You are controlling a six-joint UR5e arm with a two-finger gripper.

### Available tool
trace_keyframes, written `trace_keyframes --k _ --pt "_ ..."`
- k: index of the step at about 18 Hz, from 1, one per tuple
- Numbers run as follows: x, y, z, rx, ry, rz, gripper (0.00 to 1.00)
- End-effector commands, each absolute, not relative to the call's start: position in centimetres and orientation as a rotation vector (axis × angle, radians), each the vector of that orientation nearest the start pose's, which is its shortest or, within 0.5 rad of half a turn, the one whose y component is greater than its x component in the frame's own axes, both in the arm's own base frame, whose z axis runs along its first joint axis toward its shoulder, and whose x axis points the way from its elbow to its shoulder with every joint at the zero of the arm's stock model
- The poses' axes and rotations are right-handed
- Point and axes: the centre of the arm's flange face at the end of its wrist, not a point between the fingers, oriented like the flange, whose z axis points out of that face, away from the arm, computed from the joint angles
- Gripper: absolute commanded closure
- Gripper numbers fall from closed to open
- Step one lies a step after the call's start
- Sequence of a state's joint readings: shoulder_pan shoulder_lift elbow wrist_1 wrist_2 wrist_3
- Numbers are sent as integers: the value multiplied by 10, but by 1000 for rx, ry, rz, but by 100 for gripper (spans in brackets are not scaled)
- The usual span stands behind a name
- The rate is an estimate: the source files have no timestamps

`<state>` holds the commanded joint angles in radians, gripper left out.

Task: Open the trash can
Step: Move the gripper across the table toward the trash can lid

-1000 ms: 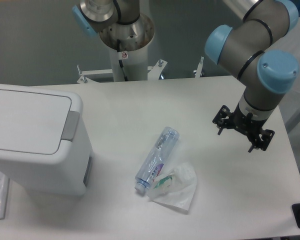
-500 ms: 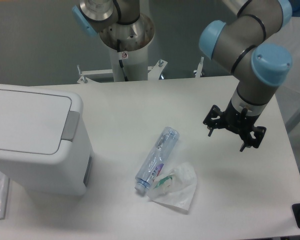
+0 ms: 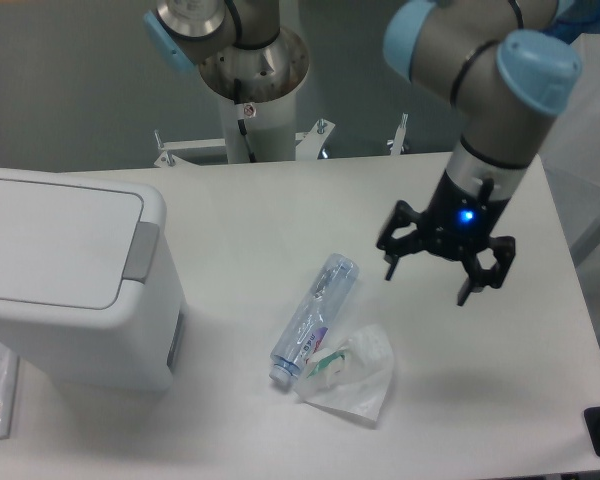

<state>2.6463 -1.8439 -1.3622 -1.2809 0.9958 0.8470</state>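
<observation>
White worktop point(image 3: 280, 220) is seen beneath everything. At its left edge the trash can point(image 3: 70, 285) is placed, lid closed. Well apart from it, over the right half, the gripper point(image 3: 428, 282) is held empty, fingers spread wide.

arm point(image 3: 485, 60): grey tubes, light-blue joint caps | end effector point(image 3: 430, 275): black, blue light lit
</observation>
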Motion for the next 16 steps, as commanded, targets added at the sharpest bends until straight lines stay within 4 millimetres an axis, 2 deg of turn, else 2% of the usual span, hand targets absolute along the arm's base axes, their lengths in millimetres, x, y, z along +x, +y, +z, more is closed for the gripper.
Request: trace_keyframes --k 2,7,12,16 --pt "-436 471 506 -2476 -199 -235 0" --pt "-386 503 514 -2449 -165 -323 0" --pt "-362 520 507 -2462 -168 -367 0" --pt "-333 532 507 -2470 -173 -405 0"
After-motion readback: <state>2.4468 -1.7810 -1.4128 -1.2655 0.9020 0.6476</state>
